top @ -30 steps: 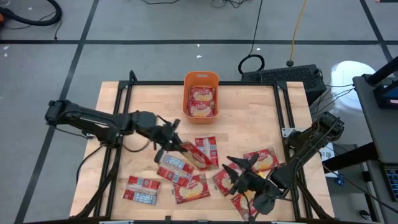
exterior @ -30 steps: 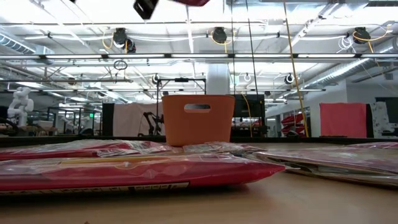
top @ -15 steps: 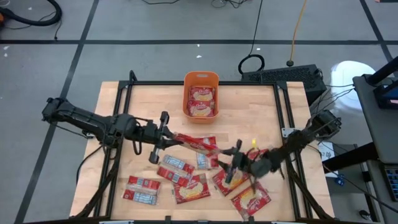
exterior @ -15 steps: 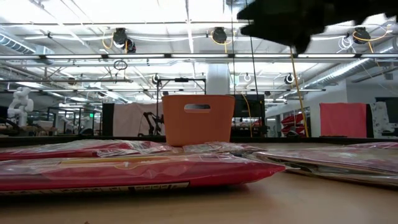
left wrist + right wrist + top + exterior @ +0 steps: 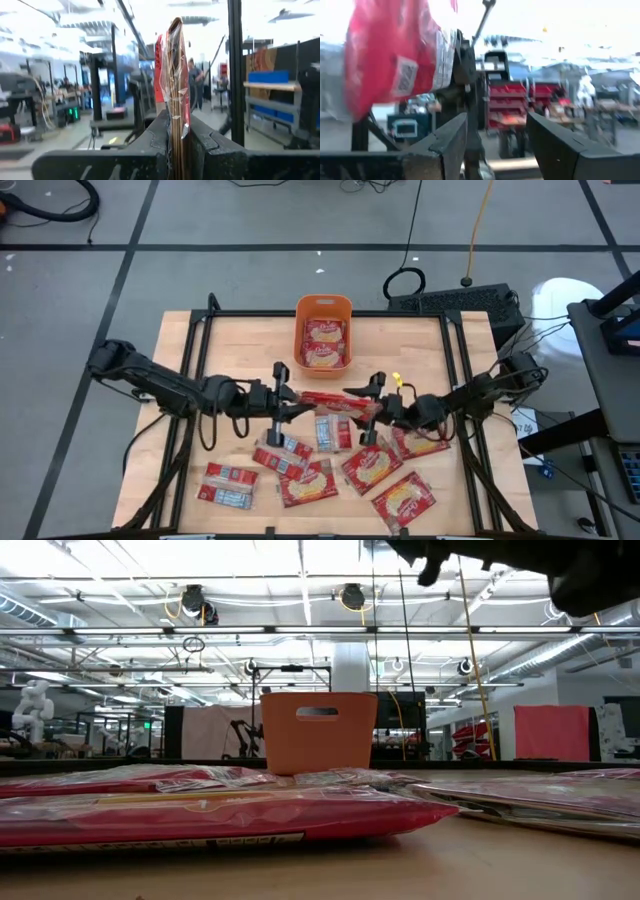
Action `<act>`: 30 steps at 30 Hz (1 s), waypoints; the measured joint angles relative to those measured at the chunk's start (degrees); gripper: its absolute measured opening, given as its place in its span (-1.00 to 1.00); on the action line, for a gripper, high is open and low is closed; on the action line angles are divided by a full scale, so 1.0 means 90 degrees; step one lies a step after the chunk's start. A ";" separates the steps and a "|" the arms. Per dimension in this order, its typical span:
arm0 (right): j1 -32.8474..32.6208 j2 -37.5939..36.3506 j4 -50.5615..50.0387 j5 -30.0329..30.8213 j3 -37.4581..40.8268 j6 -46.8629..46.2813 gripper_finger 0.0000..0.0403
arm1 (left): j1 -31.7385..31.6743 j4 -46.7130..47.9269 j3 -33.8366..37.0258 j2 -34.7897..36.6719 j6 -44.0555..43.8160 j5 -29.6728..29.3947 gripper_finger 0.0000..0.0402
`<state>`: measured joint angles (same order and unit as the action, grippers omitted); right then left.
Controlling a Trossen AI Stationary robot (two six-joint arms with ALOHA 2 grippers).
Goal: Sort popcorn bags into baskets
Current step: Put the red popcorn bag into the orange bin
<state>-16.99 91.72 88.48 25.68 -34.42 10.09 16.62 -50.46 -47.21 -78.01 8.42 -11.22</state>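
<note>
My left gripper (image 5: 290, 400) is shut on one red popcorn bag (image 5: 325, 399) above the middle of the table. The bag sticks out from it toward the right arm. My right gripper (image 5: 368, 408) stands open at the bag's free end. In the right wrist view the bag (image 5: 395, 55) shows beside the fingers, not between them. The orange basket (image 5: 323, 332) stands at the table's far edge with bags lying flat in it. Several more bags, such as one (image 5: 308, 480), lie flat on the table near its front. My left gripper pinches the bag's left end (image 5: 175, 117) between its two fingers, the flat packet edge-on in the gap. The fingers come about level from the table's left and lie along the bag. The bag is lifted clear of the table, reaching out past the fingertips.
Loose bags (image 5: 230, 485), (image 5: 368, 468), (image 5: 405, 500) cover the table's near half under both arms. Bare wood lies between them and the basket (image 5: 318, 732). A black frame (image 5: 205, 330) rims the table top.
My left gripper has tipped up and gone a little toward the table's right, so the bag, slanting down before, now hangs level and clear. My right gripper has come from the near edge toward the far side, up to the bag's free end, and has tipped upward.
</note>
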 joint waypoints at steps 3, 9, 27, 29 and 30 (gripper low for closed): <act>0.0206 0.0000 0.0145 -0.0301 -0.0001 0.0004 0.00 | 0.0000 -0.0581 0.0001 -0.0248 0.0242 0.0002 -0.84; 0.0592 0.0000 0.0150 -0.0389 -0.0084 0.0385 0.00 | -0.0189 -0.1232 0.0001 -0.0547 0.0528 -0.0211 -0.84; 0.1968 -0.0114 0.0142 -0.1738 -0.0084 -0.0113 0.00 | -0.1715 -0.1179 0.0001 -0.0681 -0.0327 0.0868 -0.84; 0.2121 -0.0117 0.0149 -0.1927 -0.0084 -0.0211 0.00 | -0.1826 -0.1184 0.0001 -0.0681 -0.0359 0.1060 -0.84; 0.2182 -0.0117 0.0147 -0.2043 -0.0084 -0.0232 0.00 | -0.1871 -0.1164 0.0001 -0.0681 -0.0403 0.1080 -0.84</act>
<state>2.65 90.67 89.80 7.29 -35.18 8.01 -0.21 -60.94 -47.20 -84.14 4.79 -1.50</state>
